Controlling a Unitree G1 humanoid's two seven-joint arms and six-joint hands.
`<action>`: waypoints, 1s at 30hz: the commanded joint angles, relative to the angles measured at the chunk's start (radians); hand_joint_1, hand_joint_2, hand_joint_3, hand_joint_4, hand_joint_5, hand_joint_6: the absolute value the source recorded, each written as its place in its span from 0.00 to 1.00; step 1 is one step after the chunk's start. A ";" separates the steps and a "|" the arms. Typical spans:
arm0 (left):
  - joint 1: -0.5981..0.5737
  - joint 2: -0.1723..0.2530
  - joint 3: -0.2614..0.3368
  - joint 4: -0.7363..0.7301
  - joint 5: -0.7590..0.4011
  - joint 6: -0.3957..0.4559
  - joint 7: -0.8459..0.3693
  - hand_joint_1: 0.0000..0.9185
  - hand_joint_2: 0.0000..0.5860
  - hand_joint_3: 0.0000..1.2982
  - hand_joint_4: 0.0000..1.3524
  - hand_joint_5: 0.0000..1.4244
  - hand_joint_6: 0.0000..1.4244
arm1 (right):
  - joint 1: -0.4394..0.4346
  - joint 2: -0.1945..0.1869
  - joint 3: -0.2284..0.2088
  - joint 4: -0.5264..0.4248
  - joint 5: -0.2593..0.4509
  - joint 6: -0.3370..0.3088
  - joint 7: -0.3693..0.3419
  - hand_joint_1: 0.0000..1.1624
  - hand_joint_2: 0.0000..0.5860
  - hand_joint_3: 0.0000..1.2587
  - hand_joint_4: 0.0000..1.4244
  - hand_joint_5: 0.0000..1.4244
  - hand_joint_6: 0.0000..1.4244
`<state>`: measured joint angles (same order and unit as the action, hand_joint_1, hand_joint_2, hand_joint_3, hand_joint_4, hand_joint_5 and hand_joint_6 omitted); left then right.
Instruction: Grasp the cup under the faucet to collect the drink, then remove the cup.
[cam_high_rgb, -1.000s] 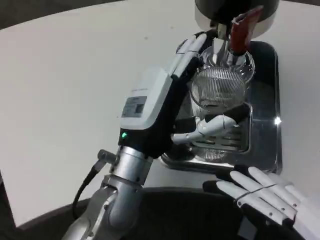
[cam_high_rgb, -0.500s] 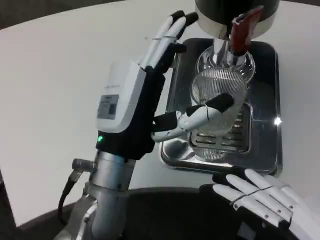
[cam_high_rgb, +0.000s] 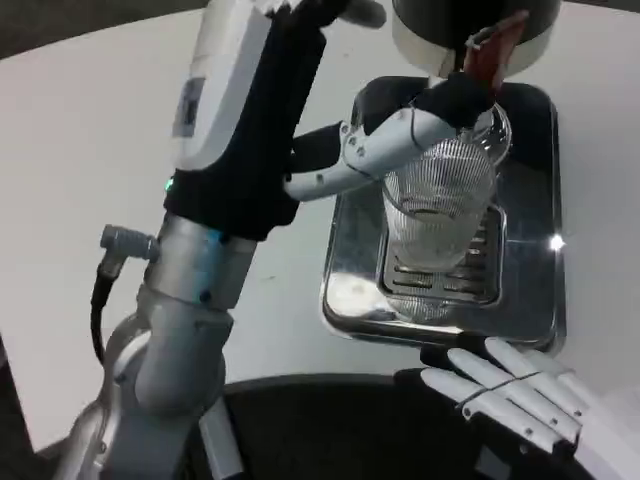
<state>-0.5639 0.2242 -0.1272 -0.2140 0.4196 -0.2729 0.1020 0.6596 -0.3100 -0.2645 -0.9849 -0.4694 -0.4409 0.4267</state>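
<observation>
Cup (cam_high_rgb: 440, 205): clear ribbed glass, upright on the slotted grate of the drip tray, directly below the faucet; some liquid visible low inside, amount hard to judge.
Faucet (cam_high_rgb: 485, 55): red lever tilted at the top edge, mounted on the dark base of the dispenser (cam_high_rgb: 470, 25) behind the tray.
Drip tray (cam_high_rgb: 535, 300): shiny metal with a dark rim, lying on the tabletop, carrying the cup over its grate.
Left hand (cam_high_rgb: 260, 110): raised high at upper left, white back toward the camera, fingers spread and reaching out past the top edge; thumb (cam_high_rgb: 400, 140) stretched rightward across the cup's upper rim, black tip near the faucet; contact with the glass cannot be told; nothing held.
Right hand (cam_high_rgb: 520, 395): low at the bottom right, flat, white fingers extended and slightly apart, pointing left, just in front of the tray's near edge; holding nothing.
Tabletop (cam_high_rgb: 90, 150): white, curved near edge, dark floor beyond.
</observation>
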 joint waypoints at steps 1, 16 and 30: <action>-0.101 -0.001 0.021 -0.005 -0.094 0.061 -0.099 0.12 0.19 0.20 0.16 0.25 0.31 | 0.001 0.003 0.008 -0.012 -0.005 0.003 -0.009 0.40 0.69 0.13 0.06 0.03 0.05; -0.238 0.000 0.013 0.097 -0.298 0.236 -0.347 0.05 0.18 0.18 0.16 0.24 0.29 | -0.013 -0.001 0.019 -0.025 -0.014 0.025 -0.006 0.40 0.69 0.13 0.06 0.03 0.05; -0.189 0.017 0.024 0.063 -0.344 0.289 -0.442 0.01 0.19 0.21 0.22 0.28 0.33 | -0.041 -0.009 0.051 -0.018 -0.029 0.044 -0.001 0.40 0.69 0.13 0.06 0.03 0.05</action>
<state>-0.7722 0.2233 -0.1066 -0.1403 0.0860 0.0073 -0.3232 0.6201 -0.3187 -0.2255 -0.9929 -0.4870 -0.3982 0.4267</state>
